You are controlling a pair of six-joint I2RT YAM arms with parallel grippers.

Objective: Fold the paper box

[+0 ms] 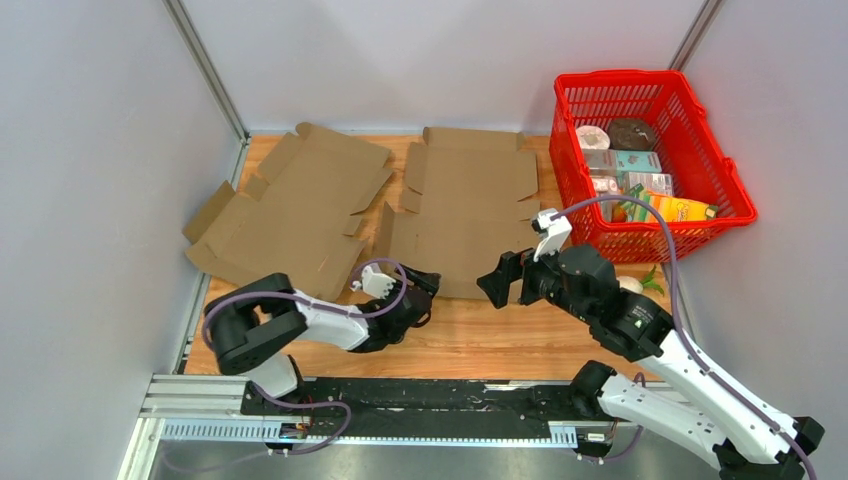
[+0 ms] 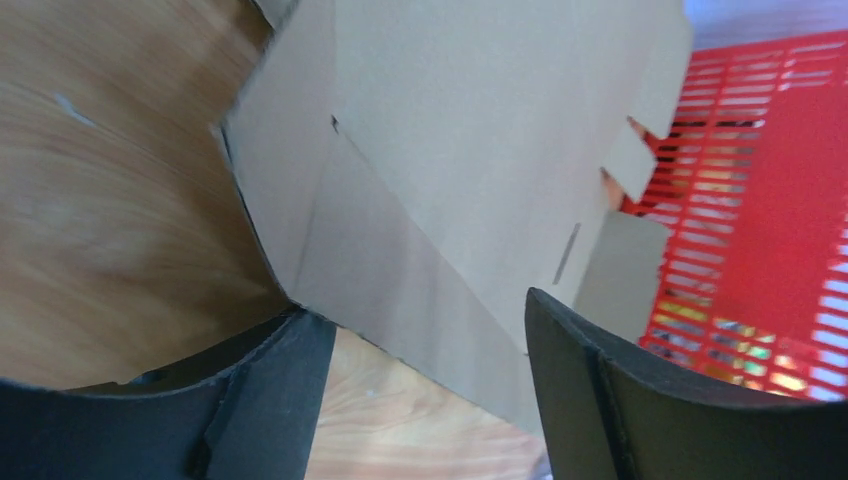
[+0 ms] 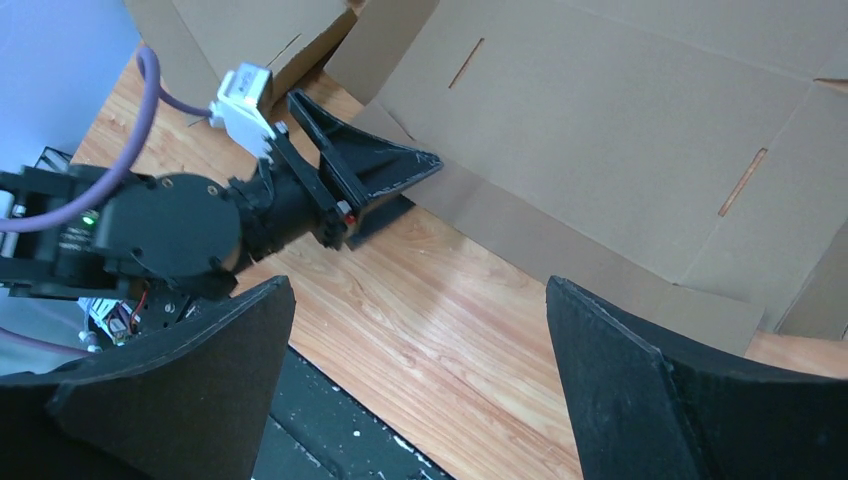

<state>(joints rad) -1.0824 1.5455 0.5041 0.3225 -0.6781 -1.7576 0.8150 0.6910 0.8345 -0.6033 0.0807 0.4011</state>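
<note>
So nearest to us is the black and silver rail (image 1: 400,405) with both arm bases bolted on, and past it the wood-grain table (image 1: 470,335) starts. The left gripper (image 1: 418,295) sits low over the wood with its fingers spread wide and nothing grasped. In its wrist view the near-left corner flap of the paper box (image 1: 470,210) lies between the two fingers, but we can't tell if either one touches the card. The right gripper (image 1: 503,280) hangs just off the near-right edge of the same box, fingers released all the way and gripping nothing, with bare wood under it. The paper box itself is lying flat and unfolded in the middle of the table, flaps out. A second flat cardboard sheet (image 1: 290,210) lies to its left, overlapping the table's left edge a bit. At the far right there's a red plastic basket (image 1: 650,80) with packets and cartons inside. Plain pale walls (image 1: 100,150) close in the table on the left, back and right
</note>
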